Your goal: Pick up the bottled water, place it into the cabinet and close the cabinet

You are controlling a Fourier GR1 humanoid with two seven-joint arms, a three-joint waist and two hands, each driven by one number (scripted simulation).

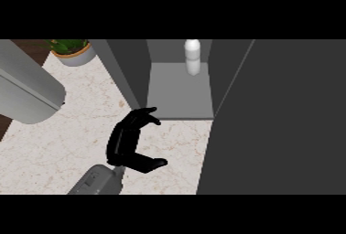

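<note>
The bottled water, white and upright, stands inside the open cabinet toward the back of its grey floor. A wide dark grey cabinet door stands open and fills the right of the view. My left hand is over the counter just in front of the cabinet's left corner, palm facing right. Its fingers are gently curved and end at the foot of the cabinet's dark left panel, with the thumb spread below. It holds nothing. My right hand does not show.
A potted plant sits at the back left on the marble counter. A large light grey rounded object lies along the left edge. The open door covers the counter's right side.
</note>
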